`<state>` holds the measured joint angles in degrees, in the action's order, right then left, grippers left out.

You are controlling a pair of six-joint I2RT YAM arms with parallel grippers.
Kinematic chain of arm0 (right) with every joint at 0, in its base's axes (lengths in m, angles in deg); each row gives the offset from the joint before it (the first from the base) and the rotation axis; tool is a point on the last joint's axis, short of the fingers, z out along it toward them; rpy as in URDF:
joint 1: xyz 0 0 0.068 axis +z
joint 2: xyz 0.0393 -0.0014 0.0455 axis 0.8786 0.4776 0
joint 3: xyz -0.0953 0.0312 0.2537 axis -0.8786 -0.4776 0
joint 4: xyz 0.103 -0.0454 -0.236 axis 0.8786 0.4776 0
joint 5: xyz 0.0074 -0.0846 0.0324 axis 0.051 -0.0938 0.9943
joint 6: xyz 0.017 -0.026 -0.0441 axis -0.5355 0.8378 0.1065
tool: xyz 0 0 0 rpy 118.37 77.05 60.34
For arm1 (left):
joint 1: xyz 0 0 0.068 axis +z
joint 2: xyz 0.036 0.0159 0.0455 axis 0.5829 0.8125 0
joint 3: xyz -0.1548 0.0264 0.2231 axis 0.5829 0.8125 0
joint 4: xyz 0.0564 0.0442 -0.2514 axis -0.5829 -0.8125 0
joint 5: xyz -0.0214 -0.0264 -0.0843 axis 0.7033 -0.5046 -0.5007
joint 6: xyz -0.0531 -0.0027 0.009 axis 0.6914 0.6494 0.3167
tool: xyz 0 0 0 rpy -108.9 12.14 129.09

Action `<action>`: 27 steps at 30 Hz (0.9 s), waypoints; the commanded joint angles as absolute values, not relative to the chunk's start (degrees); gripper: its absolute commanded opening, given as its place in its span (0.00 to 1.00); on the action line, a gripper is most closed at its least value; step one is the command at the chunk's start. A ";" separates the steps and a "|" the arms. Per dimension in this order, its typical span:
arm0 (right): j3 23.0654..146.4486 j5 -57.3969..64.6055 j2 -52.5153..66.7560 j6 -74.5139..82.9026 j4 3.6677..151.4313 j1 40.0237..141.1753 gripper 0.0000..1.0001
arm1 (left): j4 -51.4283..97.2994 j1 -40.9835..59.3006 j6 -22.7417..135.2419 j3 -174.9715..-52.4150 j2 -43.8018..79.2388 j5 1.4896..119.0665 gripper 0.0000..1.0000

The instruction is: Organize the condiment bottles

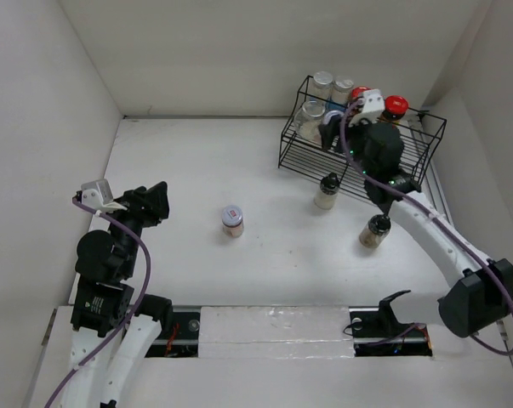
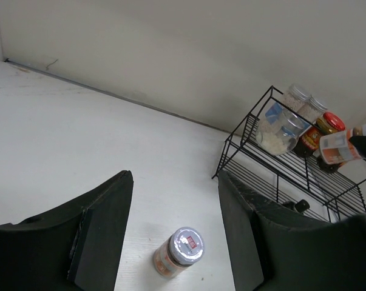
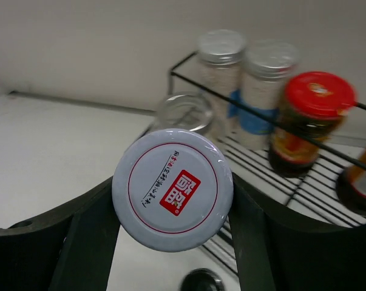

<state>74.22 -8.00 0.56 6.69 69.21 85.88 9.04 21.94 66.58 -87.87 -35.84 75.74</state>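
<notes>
Left pincer (image 2: 175,185) fills the bottom of its own wrist view, its two dark fingers standing moderately apart with nothing between them, their bases cut off by the edge. Just beyond, on the bare white tabletop (image 1: 179,161), stands a lone jar (image 2: 178,253) with a silvery lid bearing a red mark; its label is too small to read.

Farther right stand two black-capped shakers, upright and apart: the nearer shaker (image 1: 375,231) beside the right arm's white link, the farther shaker (image 1: 327,191) just in front of the wire rack (image 1: 305,153). From the left wrist only the black cap of one shows, half hidden behind a finger.

Right pincer (image 3: 173,203) is closed on a white-lidded jar (image 3: 170,182), both fingers pressing the lid's sides. The lid faces the camera and hides the jar's body; the left wrist view shows it tilted, with an orange label, above the rack.

Behind that lid a clear jar (image 3: 184,112) is partly covered. At the rack's back stand two silver-lidded jars (image 3: 219,60) with blue labels, touching or nearly so. Beside them is a dark red-lidded jar (image 3: 313,115); a second dark jar (image 3: 362,179) is cut off at the right edge. From above, the right wrist blocks the rack's middle.
</notes>
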 commanded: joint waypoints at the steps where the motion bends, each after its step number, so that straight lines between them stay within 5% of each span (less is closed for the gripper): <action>1: 75.12 -6.15 1.10 6.79 67.20 80.73 0.50 | 12.22 22.21 65.94 -87.49 -35.36 74.52 0.54; 14: 85.32 -3.59 14.88 7.31 68.87 71.58 0.49 | 11.78 22.21 65.94 -87.49 -34.66 74.52 0.54; 21: 87.78 -6.23 18.14 8.64 69.57 73.34 0.68 | 12.39 22.21 65.94 -87.49 -34.66 74.52 0.56; 27: 88.66 -5.18 17.28 8.64 71.15 73.95 0.98 | 11.87 22.21 65.94 -87.49 -34.66 74.52 0.57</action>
<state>85.65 -5.34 19.58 8.24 74.50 73.26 9.06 21.94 66.56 -87.87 -35.19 75.02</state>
